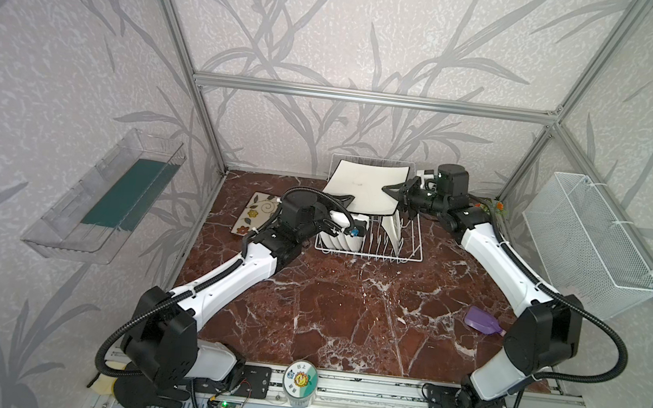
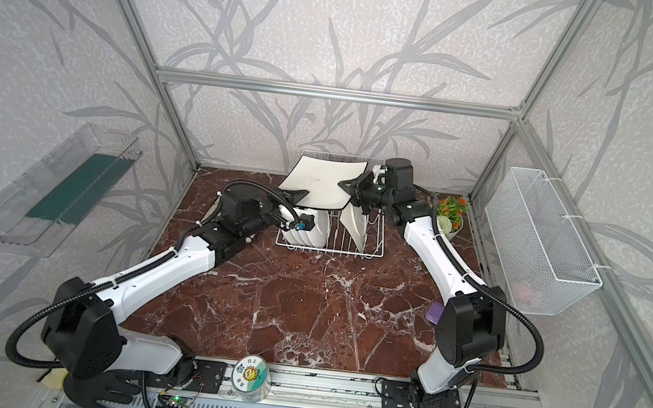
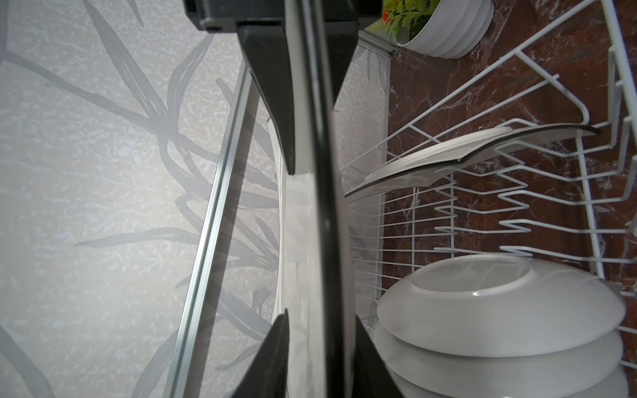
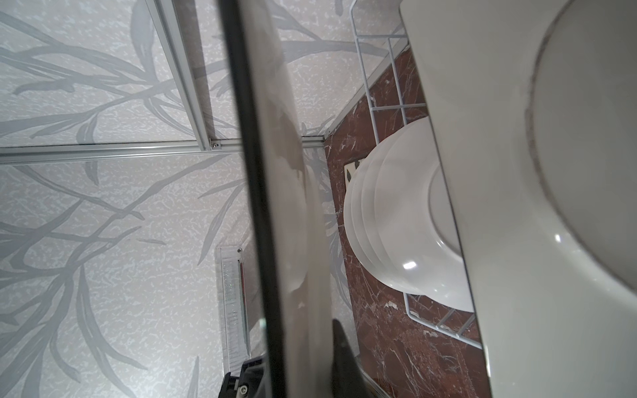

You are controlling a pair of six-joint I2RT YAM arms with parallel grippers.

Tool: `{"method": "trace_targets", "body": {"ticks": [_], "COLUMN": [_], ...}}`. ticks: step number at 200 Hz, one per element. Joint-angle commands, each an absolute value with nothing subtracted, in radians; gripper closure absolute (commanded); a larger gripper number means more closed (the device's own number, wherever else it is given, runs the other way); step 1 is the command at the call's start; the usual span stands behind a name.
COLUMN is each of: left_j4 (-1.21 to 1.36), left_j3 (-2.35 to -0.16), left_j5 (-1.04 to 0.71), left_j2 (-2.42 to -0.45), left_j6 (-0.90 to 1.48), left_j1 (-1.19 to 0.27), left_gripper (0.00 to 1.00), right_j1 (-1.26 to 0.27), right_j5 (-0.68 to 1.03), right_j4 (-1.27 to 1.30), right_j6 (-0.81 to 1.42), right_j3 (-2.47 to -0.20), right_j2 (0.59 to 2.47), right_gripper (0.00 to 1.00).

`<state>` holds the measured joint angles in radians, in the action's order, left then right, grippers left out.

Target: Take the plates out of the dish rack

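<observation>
One purple plastic scoop (image 1: 485, 321) lay alone at the near right of the red-brown marble tabletop (image 1: 345, 320). Farther back stood the white wire dish rack (image 1: 369, 255). A row of round white plates (image 1: 337, 240) stood on edge in its left end, and a square dark-edged plate (image 1: 393, 231) leaned among the tines in its right part. Left of the rack, a cream square plate with a floral print (image 1: 253, 215) lay flat on the tabletop.

Above the rack's far half, a large square white plate with a black rim (image 1: 362, 188) hung tilted, clear of the tines. The left gripper (image 1: 348, 200) straddled its near left corner; whether it pressed on the plate could not be determined. The right gripper (image 1: 392, 191) was clamped on the middle of its right edge. A white bowl of artificial plants (image 2: 450, 219) sat at the far right.
</observation>
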<state>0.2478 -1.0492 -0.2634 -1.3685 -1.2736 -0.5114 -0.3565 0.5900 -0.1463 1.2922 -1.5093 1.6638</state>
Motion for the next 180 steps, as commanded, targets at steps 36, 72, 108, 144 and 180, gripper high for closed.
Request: {"method": "trace_targets", "body": {"ticks": [36, 72, 108, 144, 180], "left_j4": [0.391, 0.366, 0.326, 0.284, 0.241], "left_j3": [-1.082, -1.082, -1.075, -1.066, -1.074], "left_j5": [-0.317, -0.305, -0.299, -0.280, -0.261], "left_j2": [-1.318, -1.319, -1.308, -1.291, -1.281], "left_j6": [-1.175, -1.149, -1.118, -1.080, -1.056], "left_j1": [-0.505, -0.504, -0.502, -0.502, -0.502], "left_gripper": [0.52, 0.30, 0.01, 0.01, 0.01], "right_j1": [-0.345, -0.326, -0.324, -0.316, -0.303], "right_j5": [0.582, 0.580, 0.574, 0.585, 0.602], "right_j4": [-0.018, 0.044, 0.090, 0.145, 0.131], "right_j6": [1.243, 1.268, 1.291, 1.318, 1.297], "right_j3": [-1.506, -1.508, -1.512, -1.520, -1.567], "right_j2": [1.625, 1.614, 1.611, 1.614, 1.623], "right_gripper": [1.00, 1.00, 1.00, 1.00, 1.00]}}
